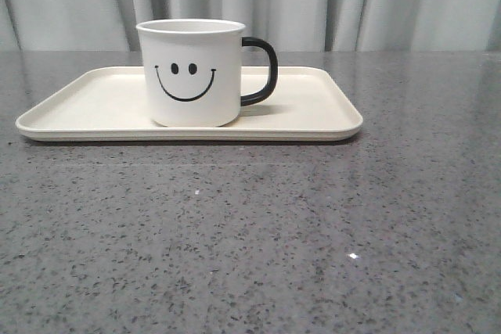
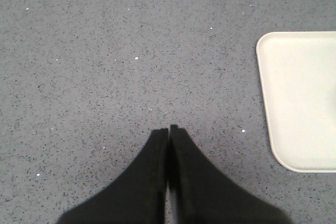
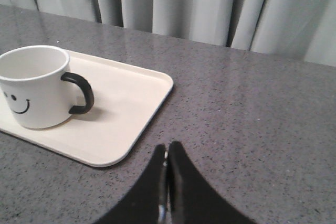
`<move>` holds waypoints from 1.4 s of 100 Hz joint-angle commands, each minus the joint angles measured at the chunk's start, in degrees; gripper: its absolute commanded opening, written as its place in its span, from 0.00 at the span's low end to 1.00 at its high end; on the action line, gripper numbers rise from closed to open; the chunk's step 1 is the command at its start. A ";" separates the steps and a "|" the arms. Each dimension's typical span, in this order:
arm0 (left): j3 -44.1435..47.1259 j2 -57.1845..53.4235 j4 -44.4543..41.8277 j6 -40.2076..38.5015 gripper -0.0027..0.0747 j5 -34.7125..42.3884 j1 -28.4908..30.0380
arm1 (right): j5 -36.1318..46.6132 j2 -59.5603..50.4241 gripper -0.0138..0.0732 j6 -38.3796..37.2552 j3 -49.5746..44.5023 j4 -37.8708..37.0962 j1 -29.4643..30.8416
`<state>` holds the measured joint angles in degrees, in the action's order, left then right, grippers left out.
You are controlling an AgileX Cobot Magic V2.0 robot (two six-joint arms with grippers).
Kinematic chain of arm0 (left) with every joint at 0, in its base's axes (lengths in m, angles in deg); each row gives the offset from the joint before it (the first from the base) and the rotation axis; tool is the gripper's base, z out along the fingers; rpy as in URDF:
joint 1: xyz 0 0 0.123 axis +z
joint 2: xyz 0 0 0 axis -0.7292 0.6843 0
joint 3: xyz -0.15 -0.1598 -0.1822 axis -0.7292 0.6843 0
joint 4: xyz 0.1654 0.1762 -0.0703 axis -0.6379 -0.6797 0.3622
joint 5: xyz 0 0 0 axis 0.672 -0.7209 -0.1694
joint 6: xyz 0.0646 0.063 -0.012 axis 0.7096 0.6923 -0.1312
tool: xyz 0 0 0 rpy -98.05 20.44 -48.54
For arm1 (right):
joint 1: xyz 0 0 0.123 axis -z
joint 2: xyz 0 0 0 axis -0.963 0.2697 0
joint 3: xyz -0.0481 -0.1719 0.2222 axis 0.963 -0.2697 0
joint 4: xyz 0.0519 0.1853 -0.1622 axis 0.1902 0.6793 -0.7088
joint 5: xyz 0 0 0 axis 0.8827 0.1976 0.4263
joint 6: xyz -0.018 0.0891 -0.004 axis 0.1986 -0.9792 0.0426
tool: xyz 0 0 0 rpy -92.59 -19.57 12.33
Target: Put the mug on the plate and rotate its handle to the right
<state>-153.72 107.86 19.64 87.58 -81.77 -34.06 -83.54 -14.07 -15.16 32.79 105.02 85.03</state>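
mug [image 1: 190, 72] upright on plate [image 1: 94, 99], handle [image 1: 262, 71] right

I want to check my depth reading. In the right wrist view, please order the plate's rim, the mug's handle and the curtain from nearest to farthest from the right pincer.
1. The plate's rim, at the rounded corner beside the right pincer.
2. The handle, farther in over the plate, on the mug.
3. The curtain, behind the table's far edge.

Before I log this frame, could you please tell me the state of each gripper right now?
Left gripper: closed, holding nothing, over the table.
Right gripper: closed, holding nothing, apart from the mug.
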 commanded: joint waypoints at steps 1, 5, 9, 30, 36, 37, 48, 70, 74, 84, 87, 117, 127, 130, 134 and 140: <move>-1.48 -0.93 1.95 -0.23 0.01 3.66 0.20 | 0.21 -0.05 0.09 0.65 1.25 3.89 -1.10; -1.48 -0.93 2.54 -0.23 0.01 3.66 0.20 | -1.14 -0.05 0.09 0.65 1.25 4.68 -1.29; -1.48 -0.93 2.82 -0.23 0.01 3.66 0.20 | -2.18 -0.05 0.09 0.65 1.25 5.09 -1.34; -1.48 -0.93 2.91 -0.23 0.01 4.19 0.20 | -5.45 -0.05 0.09 0.65 1.25 5.21 -1.34; -1.48 -0.93 2.91 -0.23 0.01 3.68 0.20 | -5.52 -0.05 0.09 0.65 1.25 5.21 -1.34; -1.48 -0.93 2.91 -0.23 0.01 3.68 0.20 | -5.52 -0.05 0.09 0.65 1.25 5.21 -1.34; -1.48 -0.93 3.15 0.56 0.01 3.46 0.20 | -5.52 -0.05 0.09 0.65 1.25 5.21 -1.34; -1.48 -0.83 5.71 0.56 0.01 2.01 0.20 | -5.52 -0.05 0.09 0.65 1.25 5.21 -1.34; -1.48 -0.83 5.96 0.56 0.01 1.89 0.20 | -5.52 -0.05 0.09 0.65 1.25 5.21 -1.34; -1.48 -0.83 5.96 0.56 0.01 1.89 0.20 | -5.46 -0.05 0.09 0.65 1.25 5.21 -1.34; -1.48 -0.83 5.96 0.56 0.01 1.89 0.20 | -5.46 -0.05 0.09 0.65 1.25 5.21 -1.34; -1.48 -0.83 5.85 0.77 0.01 2.22 0.20 | -5.46 -0.05 0.09 0.65 1.25 5.21 -1.34; -1.48 -0.83 3.91 0.76 0.01 3.25 0.20 | -5.46 -0.05 0.09 0.65 1.25 5.21 -1.34; -1.48 -0.83 3.91 0.76 0.01 3.87 0.20 | -5.46 -0.05 0.09 0.65 1.25 5.21 -1.34; -1.48 -0.94 4.11 0.76 0.01 5.05 0.10 | -5.46 -0.05 0.09 0.65 1.25 5.21 -1.34; -1.39 -1.38 4.07 0.76 0.01 7.03 0.09 | -5.46 -0.05 0.09 0.65 1.25 5.21 -1.34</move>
<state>-153.72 107.86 22.90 88.27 -80.73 -34.06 -89.85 -14.02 -15.05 32.67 107.28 83.82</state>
